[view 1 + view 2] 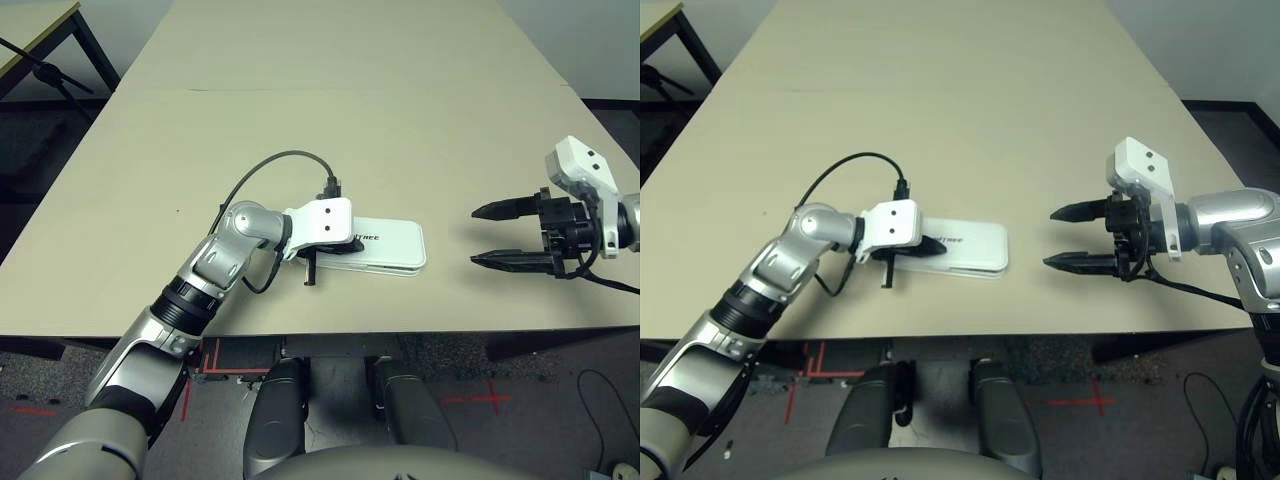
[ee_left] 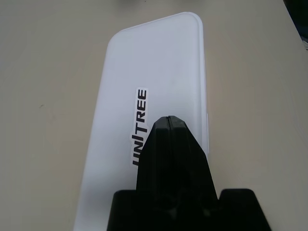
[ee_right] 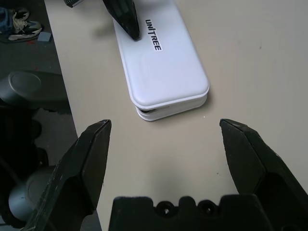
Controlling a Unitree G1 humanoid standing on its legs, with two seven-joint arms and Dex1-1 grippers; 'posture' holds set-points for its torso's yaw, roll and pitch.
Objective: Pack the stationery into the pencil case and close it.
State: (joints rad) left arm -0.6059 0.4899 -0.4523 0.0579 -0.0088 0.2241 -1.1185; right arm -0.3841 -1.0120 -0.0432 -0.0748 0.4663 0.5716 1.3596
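Pencil case lay shut near the table's near edge, left claw pressed on its lid

I saw the white pencil case [image 1: 385, 245] lying flat on the table [image 1: 330, 110], lid lettered "UNITREE" [image 2: 139, 126]. My left gripper [image 3: 126, 19] had its fingers together, tip resting on the lid beside the lettering. My right gripper [image 1: 1072, 237] hung off to the right, well apart from the case, fingers spread wide and holding nothing

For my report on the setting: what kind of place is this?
Probably a robotics lab or test room: a plain beige table, red tape crosses on the dark floor, and a tripod beside a second table.
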